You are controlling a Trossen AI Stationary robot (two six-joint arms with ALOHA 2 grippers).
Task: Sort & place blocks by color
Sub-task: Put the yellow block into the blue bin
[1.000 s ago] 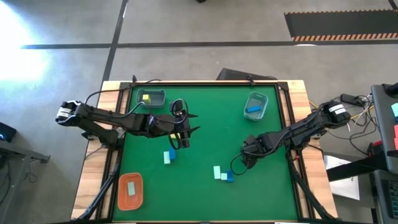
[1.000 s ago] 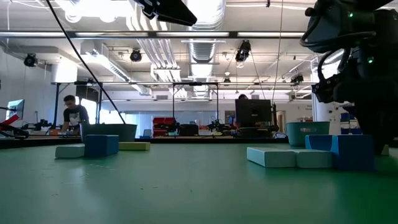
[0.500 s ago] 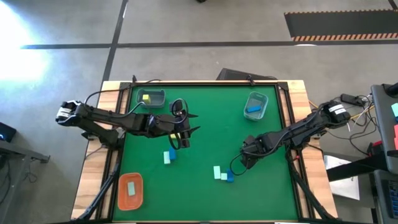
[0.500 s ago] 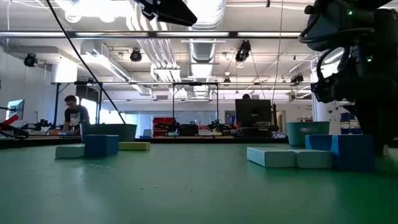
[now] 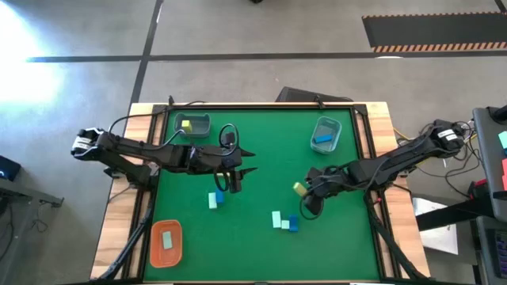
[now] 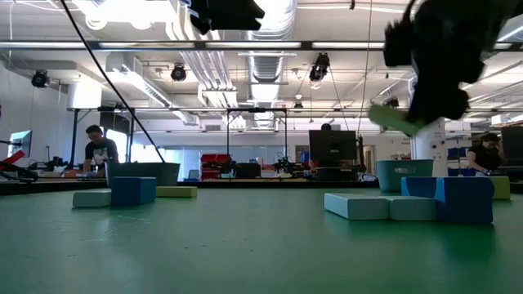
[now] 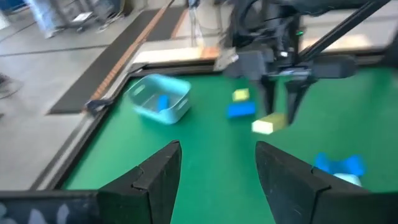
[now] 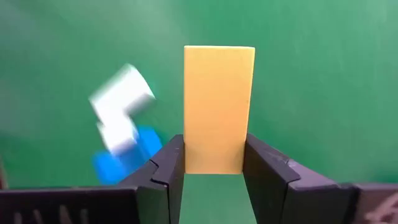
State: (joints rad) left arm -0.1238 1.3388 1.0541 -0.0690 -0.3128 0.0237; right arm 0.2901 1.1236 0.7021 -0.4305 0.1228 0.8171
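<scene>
My right gripper hangs above the table's middle right, shut on a yellow brick, also seen as the yellow brick in the left wrist view. Below it, two mint blocks and a blue block rest flat on the green mat. A mint and a blue block lie left of centre. My left gripper hovers open at the centre left with nothing between its fingers. One yellow block sits in the far-left tray. My right gripper pinches the yellow brick's two long sides between its two fingers, near one end of the brick. The fingers come from above, pointing down, and lie across the brick. The brick is lifted clear of the mat, slightly tilted.
A grey-blue tray with a blue block stands at the far right, and an orange tray with a mint block at the near left. A yellow block and a blue one lie near the right arm. A person is in the room behind.
My right gripper has gone up from the mat and a little toward the table's far edge, carrying the yellow brick, which now hangs clear of the table. The blocks on the mat have stayed where they were.
</scene>
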